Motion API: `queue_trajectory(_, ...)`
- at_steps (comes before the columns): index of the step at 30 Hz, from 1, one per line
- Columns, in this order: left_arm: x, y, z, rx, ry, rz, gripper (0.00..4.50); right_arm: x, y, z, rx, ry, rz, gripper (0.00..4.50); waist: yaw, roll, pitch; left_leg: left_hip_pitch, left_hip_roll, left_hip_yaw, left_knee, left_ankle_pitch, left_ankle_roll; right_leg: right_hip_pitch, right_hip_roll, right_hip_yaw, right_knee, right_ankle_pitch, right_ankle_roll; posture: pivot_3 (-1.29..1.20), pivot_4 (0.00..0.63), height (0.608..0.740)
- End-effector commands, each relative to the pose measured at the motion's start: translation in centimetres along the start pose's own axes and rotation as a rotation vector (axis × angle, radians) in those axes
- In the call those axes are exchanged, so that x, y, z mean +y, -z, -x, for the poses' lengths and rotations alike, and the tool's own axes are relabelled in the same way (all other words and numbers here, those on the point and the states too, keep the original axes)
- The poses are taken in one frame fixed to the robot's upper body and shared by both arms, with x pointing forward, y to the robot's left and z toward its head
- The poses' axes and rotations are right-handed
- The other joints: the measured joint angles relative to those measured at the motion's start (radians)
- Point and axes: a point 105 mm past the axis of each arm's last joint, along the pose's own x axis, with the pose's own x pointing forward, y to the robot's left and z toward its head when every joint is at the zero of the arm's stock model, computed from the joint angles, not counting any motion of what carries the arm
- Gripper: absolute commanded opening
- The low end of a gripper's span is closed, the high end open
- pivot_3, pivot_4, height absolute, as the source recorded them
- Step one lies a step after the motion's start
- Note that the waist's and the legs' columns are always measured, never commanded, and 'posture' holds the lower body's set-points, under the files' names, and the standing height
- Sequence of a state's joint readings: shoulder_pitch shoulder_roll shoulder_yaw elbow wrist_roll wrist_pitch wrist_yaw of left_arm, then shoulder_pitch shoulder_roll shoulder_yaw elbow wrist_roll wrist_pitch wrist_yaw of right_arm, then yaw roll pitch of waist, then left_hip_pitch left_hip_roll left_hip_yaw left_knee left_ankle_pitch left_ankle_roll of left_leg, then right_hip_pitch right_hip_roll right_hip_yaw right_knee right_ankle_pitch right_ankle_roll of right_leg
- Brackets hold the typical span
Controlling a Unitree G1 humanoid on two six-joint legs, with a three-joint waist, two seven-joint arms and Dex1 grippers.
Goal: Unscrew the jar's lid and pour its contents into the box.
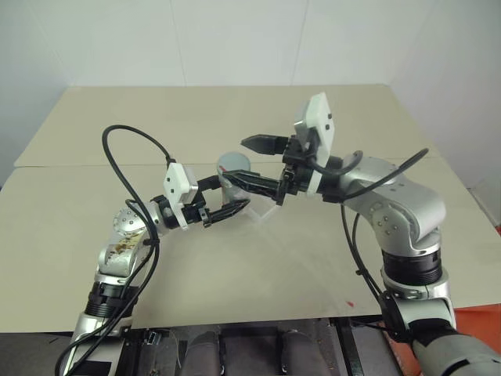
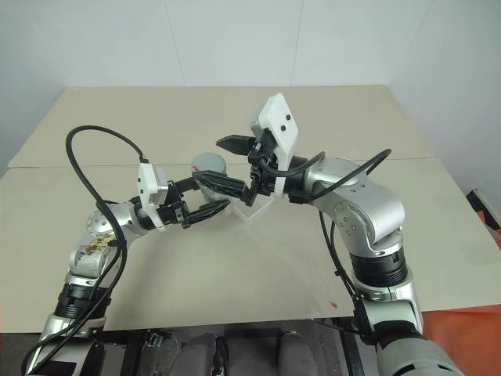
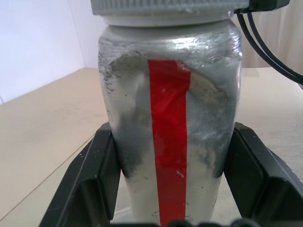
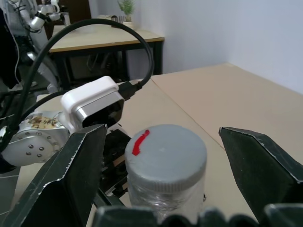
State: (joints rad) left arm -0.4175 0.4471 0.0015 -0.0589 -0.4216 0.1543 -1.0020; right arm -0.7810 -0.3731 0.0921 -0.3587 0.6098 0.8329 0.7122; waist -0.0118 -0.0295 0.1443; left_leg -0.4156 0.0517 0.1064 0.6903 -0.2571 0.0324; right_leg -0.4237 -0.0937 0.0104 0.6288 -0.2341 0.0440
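— What does the work surface look like?

— A wide, matte beige tabletop, with a straight seam running across it. Its far edge meets a plain white wall.

— Anything beyond it?

— In the right wrist view, a second beige table with dark legs stands by a pale wall; a small green potted plant sits at its far end. Orange-red flooring shows at the right.

— The light?

— Even and soft.

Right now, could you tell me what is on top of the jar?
The lid sits on the jar, marked with a short red stripe. The contents cannot be seen because the lid and grey wall cover them.
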Motion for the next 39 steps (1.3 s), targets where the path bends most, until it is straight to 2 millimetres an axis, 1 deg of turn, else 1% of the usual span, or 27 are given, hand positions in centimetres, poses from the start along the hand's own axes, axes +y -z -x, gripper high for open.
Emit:
queue_trajectory(1,-0.4,-1.2,-0.2,-0.033,0.026,-0.036,2.74,0.5,-1.3,-0.4,-0.034,-0.021,0.072,4.45,0.000,0.000,0.000,0.000,0.000,0.000,0.000,0.000,0.000,0.000,0.000,0.000,0.000,0.000,0.000,0.00,0.150,0.740)
queue_trajectory(6,-0.6,-1.3,-0.2,-0.033,0.031,-0.039,2.74,0.4,-0.9,-0.7,-0.021,-0.019,0.079,4.45,0.000,0.000,0.000,0.000,0.000,0.000,0.000,0.000,0.000,0.000,0.000,0.000,0.000,0.000,0.000,0.00,0.150,0.740)
queue_trajectory(14,-0.4,-1.4,-0.1,-0.027,0.029,-0.046,2.74,0.0,-0.8,-1.1,-0.016,0.002,0.087,4.45,0.000,0.000,0.000,0.000,0.000,0.000,0.000,0.000,0.000,0.000,0.000,0.000,0.000,0.000,0.000,0.00,0.150,0.740)
queue_trajectory(17,-0.3,-1.4,-0.1,-0.026,0.027,-0.046,2.74,-0.3,-0.8,-1.2,-0.010,0.020,0.092,3.86,0.000,0.000,0.000,0.000,0.000,0.000,0.000,0.000,0.000,0.000,0.000,0.000,0.000,0.000,0.000,0.00,0.150,0.740)
queue_trajectory(20,-0.3,-1.4,-0.1,-0.025,0.032,-0.046,2.74,-0.8,-0.7,-1.1,0.004,0.048,0.089,2.84,0.000,0.000,0.000,0.000,0.000,0.000,0.000,0.000,0.000,0.000,0.000,0.000,0.000,0.000,0.000,0.00,0.150,0.740)
queue_trajectory(21,-0.3,-1.4,-0.1,-0.025,0.033,-0.046,2.74,-0.9,-0.6,-1.0,0.005,0.052,0.088,2.77,0.000,0.000,0.000,0.000,0.000,0.000,0.000,0.000,0.000,0.000,0.000,0.000,0.001,0.000,0.000,0.00,0.150,0.740)
queue_trajectory(30,-0.1,-1.4,-0.2,-0.019,0.056,-0.035,2.74,-1.6,-0.6,-0.7,0.024,0.075,0.097,2.77,0.000,0.000,0.000,0.000,0.000,0.000,0.000,0.000,0.000,0.000,0.000,0.000,0.001,0.000,0.000,0.00,0.150,0.740)
queue_trajectory(35,-0.4,-0.3,0.8,0.029,0.073,-0.019,2.74,-1.9,-2.4,0.4,-0.027,0.088,0.088,2.77,0.000,0.000,0.000,0.000,0.000,0.000,0.000,0.000,0.000,0.000,0.000,0.000,0.001,0.000,0.000,0.00,0.150,0.740)
queue_trajectory(39,-0.3,0.0,1.2,0.054,0.087,-0.021,2.74,-3.1,-3.8,1.5,-0.055,0.129,0.067,2.77,0.001,0.000,0.000,0.000,0.000,0.000,0.000,0.000,0.000,0.000,0.000,0.000,0.001,0.000,0.000,0.00,0.150,0.740)
